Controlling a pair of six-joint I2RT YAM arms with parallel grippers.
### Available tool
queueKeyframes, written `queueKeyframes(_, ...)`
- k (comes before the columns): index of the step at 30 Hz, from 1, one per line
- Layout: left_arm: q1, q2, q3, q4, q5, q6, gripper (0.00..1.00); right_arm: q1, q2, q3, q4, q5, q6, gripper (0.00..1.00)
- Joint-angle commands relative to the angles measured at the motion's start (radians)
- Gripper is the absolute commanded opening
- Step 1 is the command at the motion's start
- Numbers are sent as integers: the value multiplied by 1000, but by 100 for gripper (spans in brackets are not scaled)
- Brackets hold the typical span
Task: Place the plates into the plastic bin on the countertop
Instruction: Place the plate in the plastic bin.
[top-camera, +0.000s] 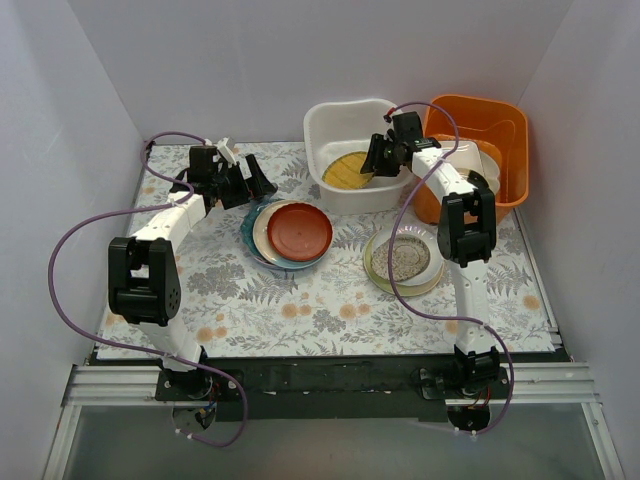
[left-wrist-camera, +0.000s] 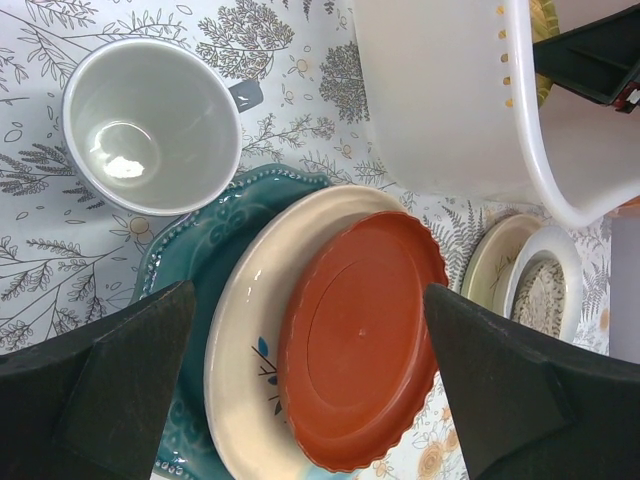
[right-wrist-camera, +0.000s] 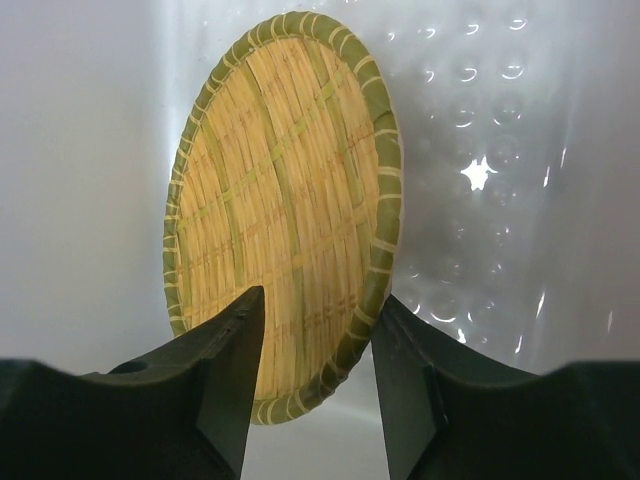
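From above, plain white walls (top-camera: 250, 60) box in a bench (top-camera: 330, 310) printed with grey ferns and small orange flowers. At its far edge stand the plastic bin (top-camera: 322, 125) and, just beside it, an orange tub (top-camera: 505, 115). The yellow woven plate (top-camera: 348, 171) leans tilted inside the bin, under the right fingers (top-camera: 378, 158). The left fingers (top-camera: 248, 183) hang by a stack topped with a red plate (top-camera: 299, 230). The left wrist view shows those fingers spread wide over the stack, a grey cup (left-wrist-camera: 150, 125) near. In the right wrist view the fingers stand parted, gripping nothing, with the yellow plate's lower rim showing in the gap between them.
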Motion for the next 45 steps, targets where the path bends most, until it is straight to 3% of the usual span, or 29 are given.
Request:
queueKeyframes(1, 4, -65, -7, 12, 20, 6, 98, -2, -66, 42, 13, 3, -10, 54)
queueKeyframes(6, 4, -67, -9, 12, 31, 7, 98, -2, -86, 48, 12, 7, -12, 57)
queueKeyframes(11, 5, -62, -7, 12, 60, 15, 98, 5, -147, 20, 41, 35, -19, 71)
queueKeyframes(27, 4, -62, -9, 9, 106, 32, 98, 6, -270, 29, 82, -23, 7, 80)
queueKeyframes(34, 4, -76, -9, 1, 121, 50, 98, 17, -371, -93, 123, -58, 11, 80)
queueKeyframes(38, 4, -102, -20, 0, 129, 52, 98, 23, -457, -254, 174, -68, 13, 80)
queueKeyframes(45, 4, -157, -102, 4, 147, 9, 98, 29, -562, -348, 182, -100, 5, 80)
